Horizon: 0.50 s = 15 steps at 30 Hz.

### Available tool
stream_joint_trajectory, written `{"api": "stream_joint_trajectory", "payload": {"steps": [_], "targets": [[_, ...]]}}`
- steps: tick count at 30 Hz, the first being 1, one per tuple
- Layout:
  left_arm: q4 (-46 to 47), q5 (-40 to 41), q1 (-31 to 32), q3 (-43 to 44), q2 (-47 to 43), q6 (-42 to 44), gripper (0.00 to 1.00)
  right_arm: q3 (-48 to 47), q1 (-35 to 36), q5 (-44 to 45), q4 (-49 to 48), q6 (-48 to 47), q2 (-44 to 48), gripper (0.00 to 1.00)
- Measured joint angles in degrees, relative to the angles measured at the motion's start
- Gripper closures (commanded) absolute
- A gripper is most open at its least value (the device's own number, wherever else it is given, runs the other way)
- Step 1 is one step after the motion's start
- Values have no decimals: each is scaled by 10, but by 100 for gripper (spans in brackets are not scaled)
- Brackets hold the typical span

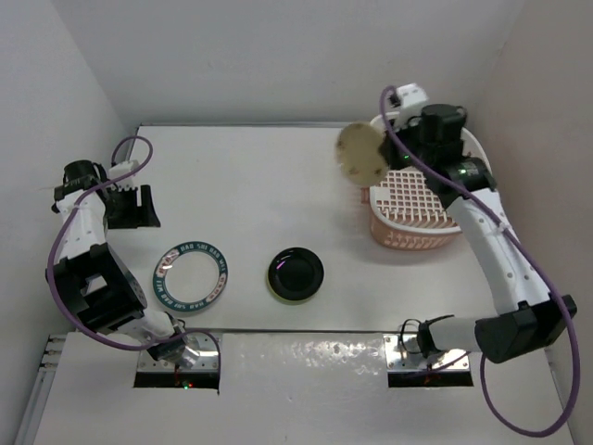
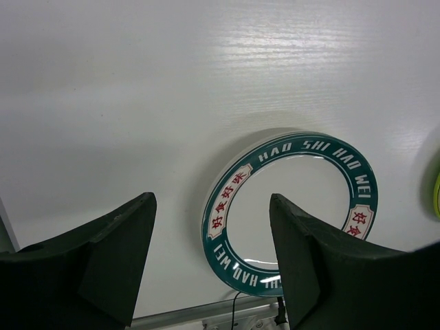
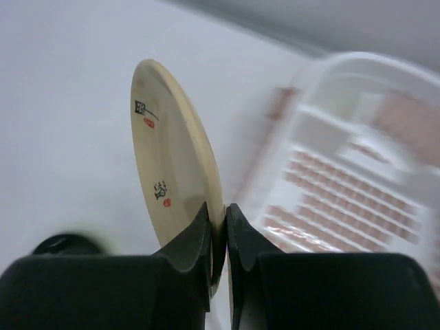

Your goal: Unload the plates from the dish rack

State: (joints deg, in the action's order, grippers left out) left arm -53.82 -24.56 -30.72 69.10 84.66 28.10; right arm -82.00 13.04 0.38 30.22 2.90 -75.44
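Rim of the cream-tan round plate [image 3: 175, 165] is pinched by the right gripper [image 3: 218, 223], the plate raised on edge just beside the white slotted plastic dish rack [image 1: 422, 199]; the left gripper [image 2: 212, 203] is held spread, empty.

White tabletop [image 1: 278, 195] boxed by plain white walls [image 1: 278, 56], a glossy, perhaps metal, panel [image 1: 306, 357] along its near edge.

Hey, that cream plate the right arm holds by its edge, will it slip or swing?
The cream plate looks rigid, with no sag on edge. The right pincer grips only its rim, so it could pivot. Its surface looks smooth, so possibly slippery.
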Motion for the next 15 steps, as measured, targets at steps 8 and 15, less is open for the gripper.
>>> {"api": "stream_joint_trajectory", "payload": {"steps": [8, 15], "targets": [[1, 2, 7, 0, 0, -1, 35, 93, 195, -207, 24, 44, -130, 100], [1, 3, 7, 0, 0, -1, 35, 141, 226, -256, 29, 75, -185, 100]]}}
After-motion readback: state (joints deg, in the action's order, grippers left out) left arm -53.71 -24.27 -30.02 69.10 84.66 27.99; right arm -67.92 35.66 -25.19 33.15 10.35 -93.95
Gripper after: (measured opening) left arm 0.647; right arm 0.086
